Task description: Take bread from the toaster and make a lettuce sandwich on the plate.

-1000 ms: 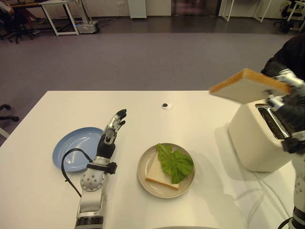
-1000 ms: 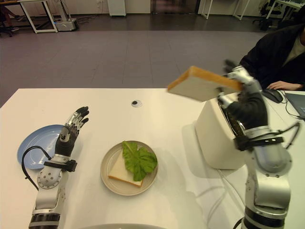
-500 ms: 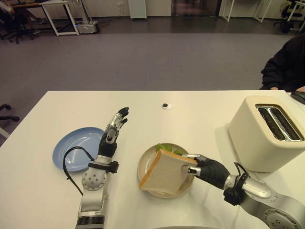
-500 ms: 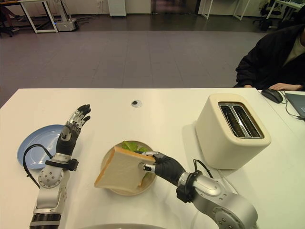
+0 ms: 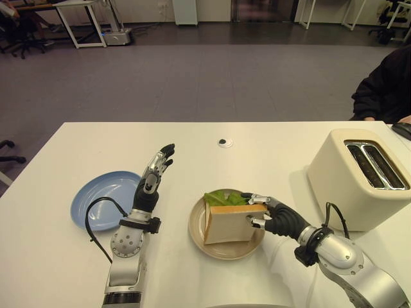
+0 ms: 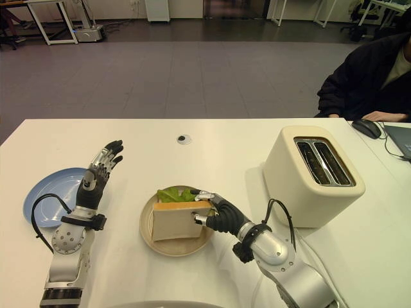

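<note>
Across the white surface [image 5: 270,154] we see a blue plate [image 5: 96,192] lying flat near the left edge. A small dark round fitting [image 5: 225,142] in a white ring sits toward the far side, near the middle. At the far right we make out a dark computer mouse [image 6: 368,128] just beside the corner of a laptop [image 6: 401,138]. Beyond the surface stretches a grey floor [image 5: 192,77]. A white-framed table [image 5: 77,19] stands at the room's far left, and part of an office chair [image 5: 8,151] shows at the left edge.

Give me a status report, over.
Right hand holding bread slice, laid over lettuce on tan plate. Left hand open beside blue plate. Nothing in the way.
</note>
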`<action>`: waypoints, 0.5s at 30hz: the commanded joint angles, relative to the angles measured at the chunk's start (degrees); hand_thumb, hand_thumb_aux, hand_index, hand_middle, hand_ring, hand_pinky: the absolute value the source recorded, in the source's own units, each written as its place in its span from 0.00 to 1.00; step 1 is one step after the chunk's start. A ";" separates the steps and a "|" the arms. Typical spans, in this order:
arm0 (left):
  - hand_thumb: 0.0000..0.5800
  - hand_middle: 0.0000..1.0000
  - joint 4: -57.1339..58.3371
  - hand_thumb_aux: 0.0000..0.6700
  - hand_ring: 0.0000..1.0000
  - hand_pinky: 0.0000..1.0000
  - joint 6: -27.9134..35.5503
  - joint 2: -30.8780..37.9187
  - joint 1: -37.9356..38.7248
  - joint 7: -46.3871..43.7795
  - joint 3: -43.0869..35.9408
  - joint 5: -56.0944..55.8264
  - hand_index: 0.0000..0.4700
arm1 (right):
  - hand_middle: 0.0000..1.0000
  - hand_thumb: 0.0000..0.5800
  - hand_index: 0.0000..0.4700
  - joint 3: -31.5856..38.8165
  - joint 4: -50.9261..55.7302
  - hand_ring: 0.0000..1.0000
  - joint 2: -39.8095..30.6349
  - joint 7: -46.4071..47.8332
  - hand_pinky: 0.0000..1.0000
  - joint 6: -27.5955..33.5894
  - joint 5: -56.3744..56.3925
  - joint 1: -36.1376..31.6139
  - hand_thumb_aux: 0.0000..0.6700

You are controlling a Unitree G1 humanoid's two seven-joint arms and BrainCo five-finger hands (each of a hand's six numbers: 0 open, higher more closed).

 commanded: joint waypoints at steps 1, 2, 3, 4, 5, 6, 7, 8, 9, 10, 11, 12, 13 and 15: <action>0.00 0.00 -0.73 0.00 0.00 0.00 0.90 0.07 0.87 0.17 -0.28 0.85 0.00 | 0.00 1.00 1.00 1.06 3.94 0.00 1.04 0.52 0.00 -1.89 -3.24 0.27 1.00; 0.00 0.00 -0.85 0.00 0.00 0.00 0.93 0.06 0.93 0.16 -0.31 0.85 0.00 | 0.00 1.00 1.00 0.95 4.58 0.00 1.61 0.37 0.00 -2.53 -3.94 -0.13 1.00; 0.00 0.00 -0.98 0.00 0.00 0.00 0.94 0.03 1.03 0.15 -0.41 0.89 0.00 | 0.00 1.00 1.00 0.78 5.17 0.00 2.23 0.16 0.00 -3.14 -4.71 -0.69 1.00; 0.00 0.00 -1.11 0.00 0.00 0.00 0.95 -0.02 1.13 0.13 -0.53 0.95 0.00 | 0.00 1.00 1.00 0.59 5.77 0.00 2.93 0.06 0.00 -3.57 -5.35 -1.32 1.00; 0.00 0.00 -1.13 0.00 0.00 0.00 0.87 -0.04 1.26 0.09 -0.63 1.00 0.00 | 0.00 1.00 1.00 0.55 6.40 0.00 3.55 0.03 0.00 -3.94 -5.99 -1.86 1.00; 0.00 0.00 -1.15 0.00 0.00 0.00 0.82 -0.05 1.35 0.05 -0.70 1.01 0.00 | 0.00 1.00 1.00 0.63 7.31 0.00 4.17 -0.01 0.00 -4.40 -6.78 -2.43 1.00; 0.00 0.00 -1.18 0.00 0.00 0.00 0.80 -0.04 1.41 0.03 -0.74 1.01 0.00 | 0.00 1.00 1.00 0.81 8.17 0.00 4.78 0.11 0.00 -4.71 -7.44 -2.87 1.00; 0.00 0.00 -1.23 0.00 0.00 0.00 0.80 -0.03 1.45 0.00 -0.76 1.01 0.00 | 0.00 1.00 1.00 1.13 9.03 0.00 5.27 0.28 0.00 -5.03 -8.04 -3.19 1.00; 0.00 0.00 -1.28 0.00 0.00 0.00 0.81 -0.03 1.47 -0.02 -0.77 1.02 0.00 | 0.00 1.00 1.00 1.47 9.92 0.00 5.72 0.48 0.00 -5.32 -8.61 -3.48 1.00; 0.00 0.00 -1.32 0.00 0.00 0.00 0.82 -0.02 1.49 -0.05 -0.78 1.03 0.00 | 0.00 0.88 0.65 1.88 10.88 0.00 6.23 0.69 0.00 -5.67 -9.24 -3.76 0.65; 0.00 0.00 -1.30 0.00 0.00 0.00 0.74 -0.05 1.53 -0.09 -0.81 1.06 0.00 | 0.00 0.00 0.00 2.37 12.25 0.00 6.80 0.91 0.00 -6.17 -9.91 -4.11 0.00; 0.00 0.00 -1.30 0.00 0.00 0.00 0.68 -0.07 1.57 -0.11 -0.83 1.08 0.00 | 0.00 0.00 0.00 2.77 13.63 0.00 7.38 1.10 0.00 -6.71 -10.59 -4.45 0.00; 0.00 0.00 -1.34 0.00 0.00 0.00 0.61 -0.08 1.63 -0.15 -0.85 1.09 0.00 | 0.00 0.00 0.00 3.35 15.09 0.00 7.86 1.21 0.00 -7.34 -11.33 -4.94 0.00; 0.00 0.00 -1.43 0.00 0.00 0.00 0.54 -0.09 1.73 -0.22 -0.87 1.06 0.00 | 0.00 0.00 0.00 4.11 17.31 0.00 8.62 1.42 0.00 -8.56 -12.84 -5.73 0.00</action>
